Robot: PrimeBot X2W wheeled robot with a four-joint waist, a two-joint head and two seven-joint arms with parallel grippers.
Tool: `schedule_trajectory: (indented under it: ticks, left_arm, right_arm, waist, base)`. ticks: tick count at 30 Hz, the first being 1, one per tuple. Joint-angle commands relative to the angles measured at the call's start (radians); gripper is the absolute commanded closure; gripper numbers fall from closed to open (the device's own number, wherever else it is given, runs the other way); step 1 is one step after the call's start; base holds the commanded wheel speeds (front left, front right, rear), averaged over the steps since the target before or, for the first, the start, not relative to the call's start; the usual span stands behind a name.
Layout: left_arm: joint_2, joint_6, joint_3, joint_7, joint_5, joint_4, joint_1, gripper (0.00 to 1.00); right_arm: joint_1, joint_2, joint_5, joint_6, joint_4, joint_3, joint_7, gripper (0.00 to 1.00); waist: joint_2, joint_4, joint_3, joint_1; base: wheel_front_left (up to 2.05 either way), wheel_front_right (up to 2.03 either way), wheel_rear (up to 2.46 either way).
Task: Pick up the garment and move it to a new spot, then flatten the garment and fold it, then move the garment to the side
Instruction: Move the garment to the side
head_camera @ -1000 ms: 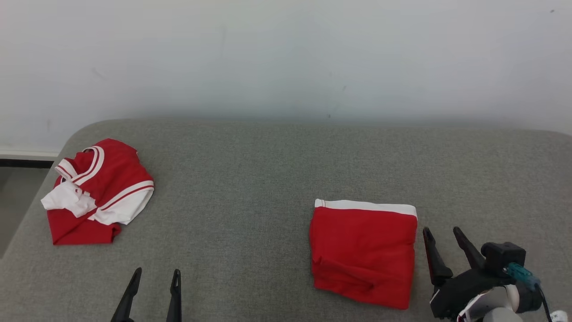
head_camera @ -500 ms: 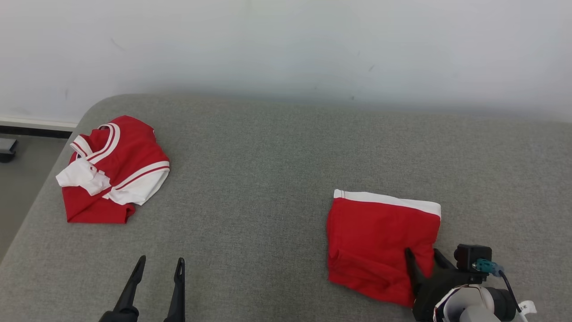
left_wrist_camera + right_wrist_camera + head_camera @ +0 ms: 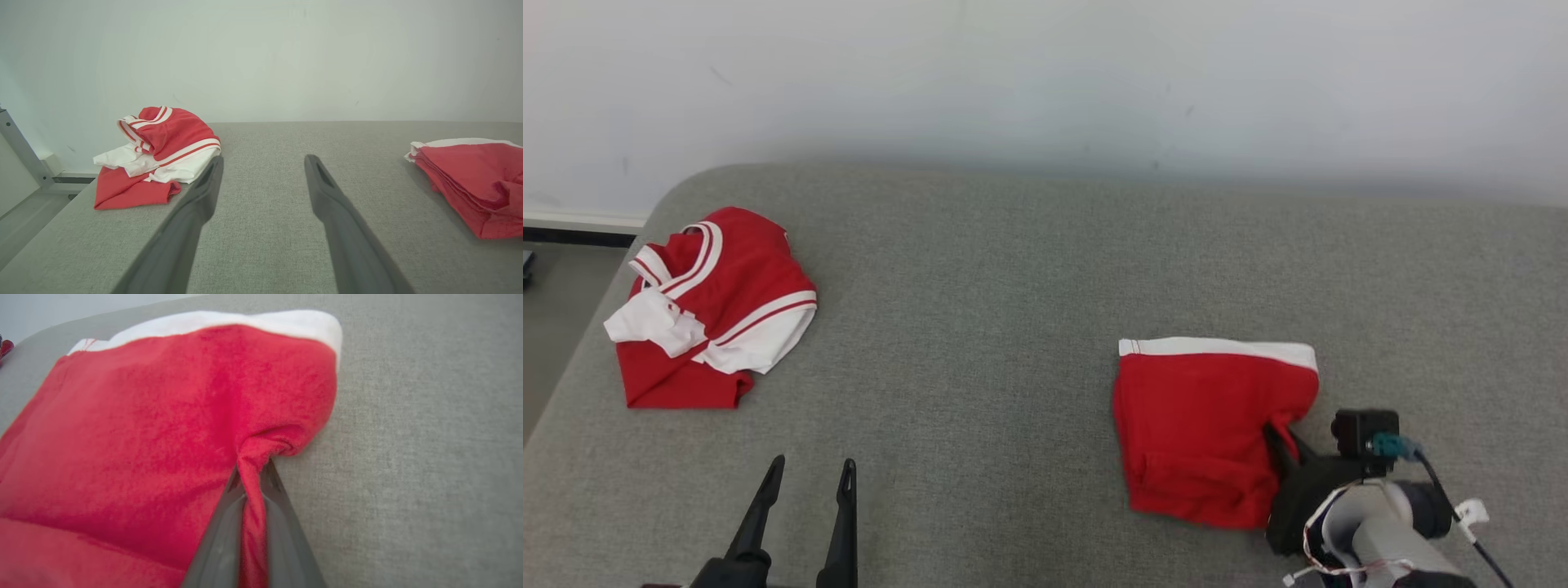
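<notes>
My right gripper (image 3: 252,473) pinches the garment (image 3: 1201,425) at its right edge. The left gripper (image 3: 805,483) gapes wide, well left of it.

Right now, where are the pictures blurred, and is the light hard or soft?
Head view: soft, even light, no glare; the folded red garment is sharp. Left wrist view: the left gripper is blurred close to the lens. Right wrist view: the right gripper and the fold it pinches are soft; the grey surface weave is clearer.

Grey padded surface (image 3: 980,327), folded red garment (image 3: 1201,425), crumpled red-white jersey (image 3: 711,310)
</notes>
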Motion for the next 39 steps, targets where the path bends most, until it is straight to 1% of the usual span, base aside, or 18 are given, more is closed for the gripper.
schedule_trajectory:
  ticks: [1,5,8,13,17,21,26,32,37,39]
  left_arm:
    - [0.005,0.0,0.002,-0.003,-0.004,-0.004,-0.012,0.0]
    - [0.011,-0.002,-0.002,-0.003,-0.006,-0.014,-0.038,0.0]
    - [0.02,-0.004,-0.002,-0.003,-0.011,-0.024,-0.057,0.0]
    - [0.038,-0.007,-0.015,-0.003,-0.017,-0.039,-0.115,0.0]
    - [0.051,-0.008,-0.035,-0.003,-0.014,-0.062,-0.175,0.0]
    - [0.07,-0.006,-0.053,-0.003,-0.01,-0.095,-0.221,0.0]
    - [0.104,-0.007,-0.066,-0.003,-0.004,-0.14,-0.258,0.0]
    - [0.151,-0.006,-0.074,-0.003,0.002,-0.2,-0.276,0.0]
    - [0.178,-0.006,-0.075,-0.003,0.007,-0.24,-0.279,0.0]
    - [0.183,-0.006,-0.074,-0.003,0.006,-0.247,-0.277,0.0]
  right_arm:
    - [-0.025,-0.018,0.004,-0.004,-0.003,0.013,0.002,1.0]
    - [-0.101,-0.079,0.006,-0.003,-0.036,0.095,0.027,1.0]
    - [-0.177,-0.143,0.009,-0.003,-0.074,0.164,0.059,1.0]
    - [-0.306,-0.262,0.03,-0.003,-0.132,0.245,0.101,1.0]
    - [-0.398,-0.347,0.047,-0.003,-0.165,0.282,0.135,1.0]
    - [-0.47,-0.427,0.066,-0.003,-0.179,0.29,0.146,1.0]
    - [-0.541,-0.513,0.079,-0.003,-0.18,0.29,0.155,1.0]
    - [-0.613,-0.579,0.109,-0.003,-0.184,0.26,0.16,1.0]
    - [-0.675,-0.611,0.089,-0.003,-0.175,0.258,0.168,1.0]
    - [-0.694,-0.611,0.074,-0.003,-0.167,0.259,0.17,1.0]
  waist:
    - [0.0,-0.016,0.023,0.0]
    - [0.0,-0.037,0.074,0.0]
    - [0.0,-0.066,0.128,0.0]
    - [0.0,-0.116,0.232,0.0]
    - [0.0,-0.154,0.322,0.0]
    - [0.0,-0.191,0.401,0.0]
    - [0.0,-0.228,0.48,0.0]
    - [0.0,-0.273,0.558,0.0]
    - [0.0,-0.301,0.594,0.0]
    - [0.0,-0.307,0.6,0.0]
  base:
    - [0.0,0.0,0.0]
    - [0.0,0.0,0.0]
    - [0.0,0.0,0.0]
    - [0.0,0.0,0.0]
    - [0.0,0.0,0.0]
    - [0.0,0.0,0.0]
    - [0.0,0.0,0.0]
    - [0.0,0.0,0.0]
    - [0.0,0.0,0.0]
    - [0.0,0.0,0.0]
